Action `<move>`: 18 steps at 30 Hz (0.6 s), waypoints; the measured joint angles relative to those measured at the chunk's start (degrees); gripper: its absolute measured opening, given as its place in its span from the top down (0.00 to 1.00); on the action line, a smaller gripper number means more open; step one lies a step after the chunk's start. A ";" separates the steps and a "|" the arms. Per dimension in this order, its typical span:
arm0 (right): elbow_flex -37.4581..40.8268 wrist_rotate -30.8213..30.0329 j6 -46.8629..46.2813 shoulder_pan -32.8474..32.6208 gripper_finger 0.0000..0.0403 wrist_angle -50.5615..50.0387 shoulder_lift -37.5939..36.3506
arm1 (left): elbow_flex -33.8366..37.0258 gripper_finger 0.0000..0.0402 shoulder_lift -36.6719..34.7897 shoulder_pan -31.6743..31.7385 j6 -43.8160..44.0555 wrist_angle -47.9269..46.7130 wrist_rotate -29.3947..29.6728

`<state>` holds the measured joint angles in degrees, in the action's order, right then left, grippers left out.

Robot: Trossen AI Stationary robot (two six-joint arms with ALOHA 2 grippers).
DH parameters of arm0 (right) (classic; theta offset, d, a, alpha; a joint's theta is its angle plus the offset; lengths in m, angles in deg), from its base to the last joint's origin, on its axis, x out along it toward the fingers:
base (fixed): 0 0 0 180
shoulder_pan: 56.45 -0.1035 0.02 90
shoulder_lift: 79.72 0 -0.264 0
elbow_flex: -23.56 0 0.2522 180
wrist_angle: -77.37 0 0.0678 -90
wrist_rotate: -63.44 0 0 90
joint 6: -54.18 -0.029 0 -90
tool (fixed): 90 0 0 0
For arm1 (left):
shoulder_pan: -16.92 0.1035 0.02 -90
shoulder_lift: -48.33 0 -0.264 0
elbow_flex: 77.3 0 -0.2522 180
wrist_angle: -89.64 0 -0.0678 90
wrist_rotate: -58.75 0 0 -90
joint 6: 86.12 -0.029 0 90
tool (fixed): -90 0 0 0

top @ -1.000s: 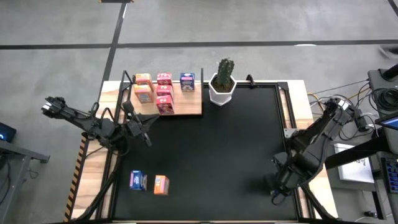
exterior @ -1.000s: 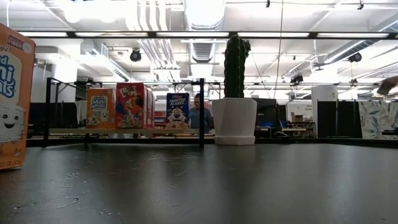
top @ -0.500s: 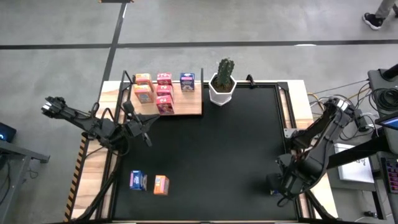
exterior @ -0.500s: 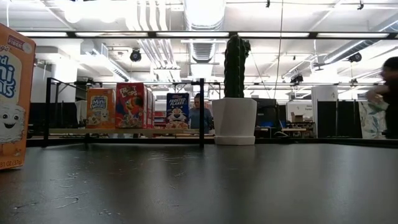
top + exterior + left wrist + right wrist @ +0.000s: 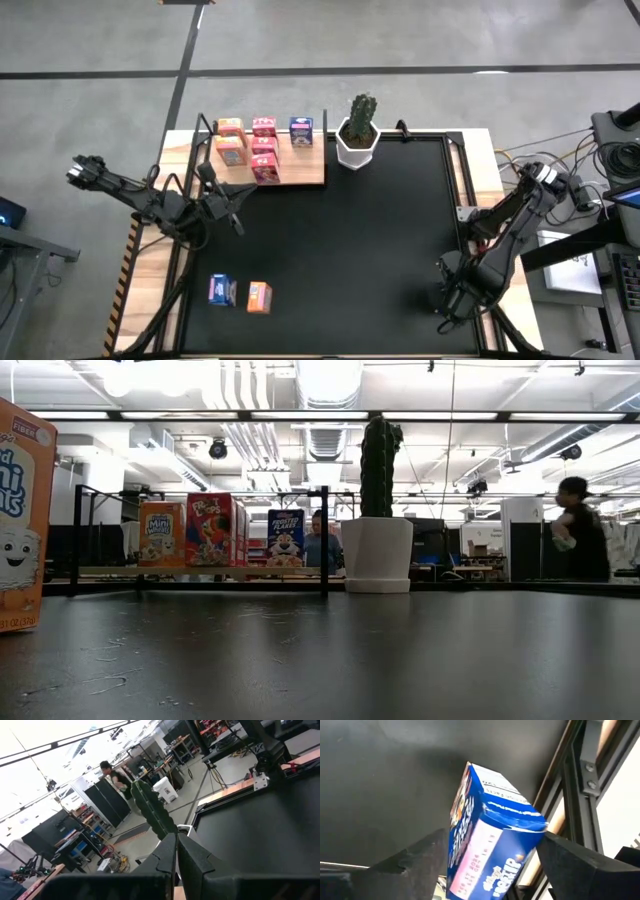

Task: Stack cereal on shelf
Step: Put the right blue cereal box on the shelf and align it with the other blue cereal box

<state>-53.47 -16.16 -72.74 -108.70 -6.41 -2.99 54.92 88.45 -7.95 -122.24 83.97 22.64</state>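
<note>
Opened since a second ago, right end effector [image 5: 490,865] stands apart around a blue cereal box [image 5: 490,845].

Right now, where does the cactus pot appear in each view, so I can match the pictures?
High view: cactus pot at the table's far edge, just right of the shelf.
Low view: pot in the middle, right of the shelf's post.
Left wrist view: the cactus rises just past the shut left hand; its pot is mostly hidden.
Right wrist view: not in it.
Shared landmark: the black mat.
</note>
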 joint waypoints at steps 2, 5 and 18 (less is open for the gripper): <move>0.39 0.03 0.03 0.00 0.34 0.48 0.00 | -0.01 1.00 0.00 0.00 0.21 -0.01 0.00; 0.80 0.06 -0.01 0.00 0.42 0.44 0.00 | 0.00 1.00 0.00 -0.01 0.21 0.00 0.00; -2.35 -8.63 2.00 0.65 0.65 0.44 -0.07 | -0.01 1.00 0.00 0.00 0.67 -0.01 0.00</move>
<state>-55.83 -24.79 -70.75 -108.05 -5.97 -3.06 54.91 88.45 -7.95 -121.57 83.96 22.64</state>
